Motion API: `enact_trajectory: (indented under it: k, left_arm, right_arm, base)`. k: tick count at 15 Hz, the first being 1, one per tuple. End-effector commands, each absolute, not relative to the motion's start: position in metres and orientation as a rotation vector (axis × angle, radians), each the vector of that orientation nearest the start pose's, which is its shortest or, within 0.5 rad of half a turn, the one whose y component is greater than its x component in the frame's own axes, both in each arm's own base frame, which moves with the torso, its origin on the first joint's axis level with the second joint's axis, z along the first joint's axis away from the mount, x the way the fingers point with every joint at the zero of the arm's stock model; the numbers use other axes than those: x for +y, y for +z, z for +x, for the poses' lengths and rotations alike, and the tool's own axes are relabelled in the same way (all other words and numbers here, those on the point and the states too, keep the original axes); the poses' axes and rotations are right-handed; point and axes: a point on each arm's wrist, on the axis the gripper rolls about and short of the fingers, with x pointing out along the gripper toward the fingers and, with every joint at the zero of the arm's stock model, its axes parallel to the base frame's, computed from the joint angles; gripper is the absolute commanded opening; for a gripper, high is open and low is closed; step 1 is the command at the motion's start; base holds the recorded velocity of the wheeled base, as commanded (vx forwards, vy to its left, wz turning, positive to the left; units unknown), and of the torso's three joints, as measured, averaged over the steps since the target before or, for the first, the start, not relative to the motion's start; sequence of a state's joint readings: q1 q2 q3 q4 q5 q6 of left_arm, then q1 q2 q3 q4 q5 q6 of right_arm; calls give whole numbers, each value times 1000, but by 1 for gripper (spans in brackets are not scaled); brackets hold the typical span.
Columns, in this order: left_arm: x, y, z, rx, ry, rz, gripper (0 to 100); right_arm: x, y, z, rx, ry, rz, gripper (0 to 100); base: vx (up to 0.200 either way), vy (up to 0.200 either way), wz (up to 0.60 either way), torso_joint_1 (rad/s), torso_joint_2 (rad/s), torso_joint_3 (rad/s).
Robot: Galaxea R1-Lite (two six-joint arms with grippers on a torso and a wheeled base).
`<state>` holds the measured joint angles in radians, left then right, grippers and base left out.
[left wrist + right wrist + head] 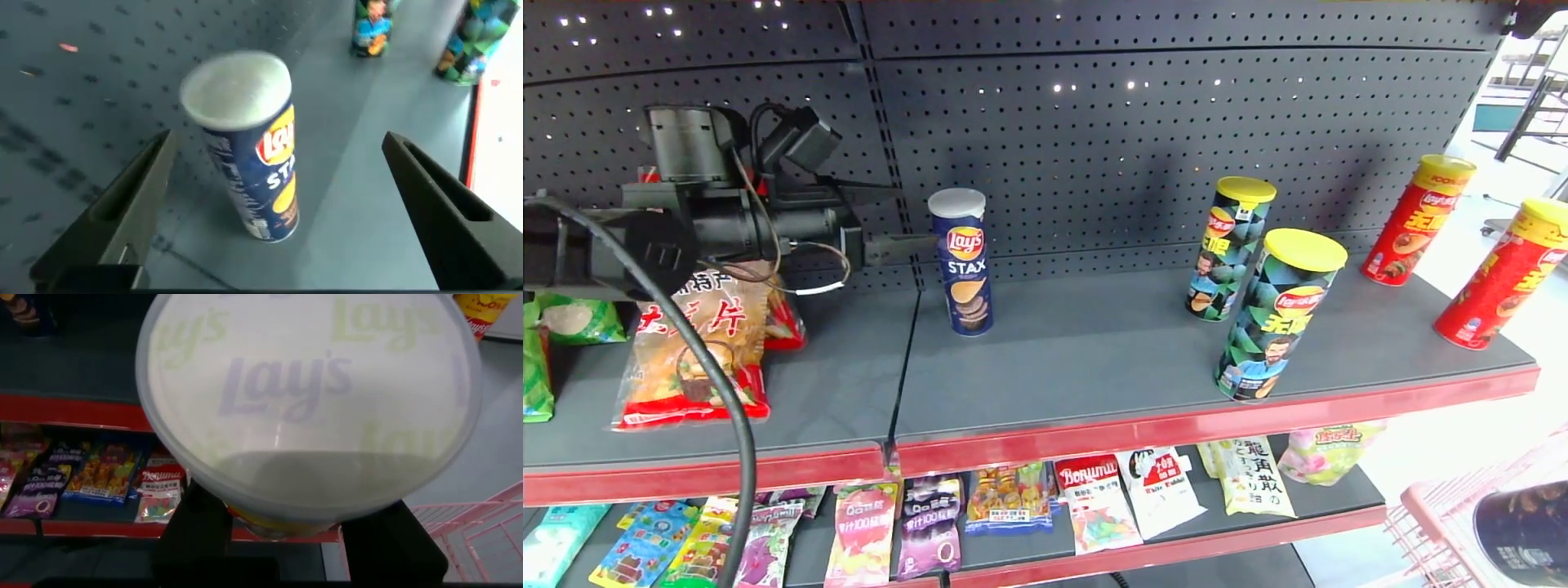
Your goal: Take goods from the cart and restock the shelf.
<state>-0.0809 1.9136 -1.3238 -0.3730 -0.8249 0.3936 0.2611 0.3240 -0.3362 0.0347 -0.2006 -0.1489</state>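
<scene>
Blue can (pixel 961 261) stands upright on the upper shelf (pixel 1094 359), toward its back and close to the back panel (pixel 1135 147). My left claw (pixel 279 137) is spread wide, one finger on each side of the can, and I see a gap on both sides, so nothing grips it. That is the first hazard as I judge it. The can is tall and narrow, and if I draw the arm away at a slant, a finger may clip its side and knock it over. Once down, it could roll to the shelf's front lip and drop.

My right claw (pixel 286 536) is pinching a second can (pixel 310 400), out in front of the shelf and below its level, beside the cart (pixel 1445 523). I cannot tell how firm that pinch is, and a smooth tube may slip as I lift it.

The shelf's right half is crowded: two green cans (pixel 1278 314), one close to the front edge, and two red cans (pixel 1417 220) at the right end. Bringing the second can in low could push the front green one over the lip. A chip bag (pixel 698 351) lies on the shelf's left part, under my left arm, which might drag it.
</scene>
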Motion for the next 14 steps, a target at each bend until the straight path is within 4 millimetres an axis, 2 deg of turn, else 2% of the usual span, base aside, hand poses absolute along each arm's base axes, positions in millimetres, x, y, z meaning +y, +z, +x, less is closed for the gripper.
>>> enact_trajectory:
  k: [1, 10, 14]
  left_arm:
    - [-48, 210, 389, 64, -946, 270, 100]
    - [-50, 192, 397, 97, -954, 273, 100]
    - [-60, 190, 401, 97, -971, 274, 100]
  right_arm:
    - [-6, 170, -6, 29, 55, -157, 0]
    - [-6, 171, -3, 48, 22, -160, 0]
    - [-6, 171, -3, 47, 20, -160, 0]
  base:
    - [0, 0, 0, 0, 0, 0]
    - [0, 0, 0, 0, 0, 0]
    - [0, 0, 0, 0, 0, 0]
